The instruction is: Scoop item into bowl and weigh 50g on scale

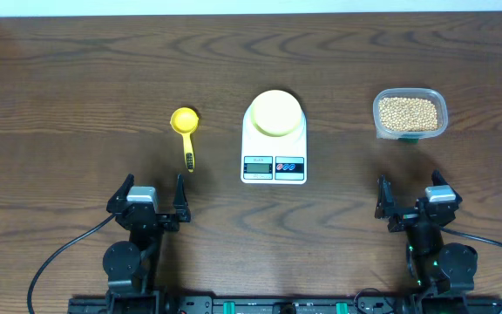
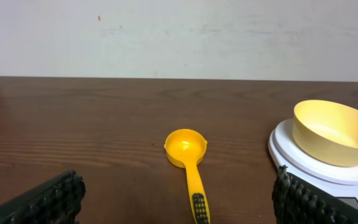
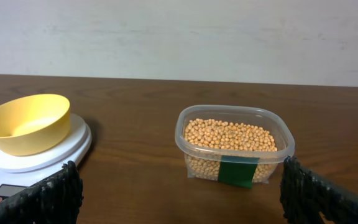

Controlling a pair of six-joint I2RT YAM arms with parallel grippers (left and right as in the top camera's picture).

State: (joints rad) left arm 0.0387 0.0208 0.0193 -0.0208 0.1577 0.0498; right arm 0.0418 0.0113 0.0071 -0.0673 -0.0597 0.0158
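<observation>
- The scale: from overhead, the display on its front is too small to read any figure.
- From the left wrist, the scale runs off the right and bottom edges, and a finger hides part of its front.
- The bowl on the scale is clipped by the right edge there.
- The scoop, left of the scale, loses its handle end below the frame.
- The tub, right of the scale: a green label covers some of the beans.
- The left gripper and right gripper, nearer than the scale, show only the tips of their fingers in the wrist views.
</observation>
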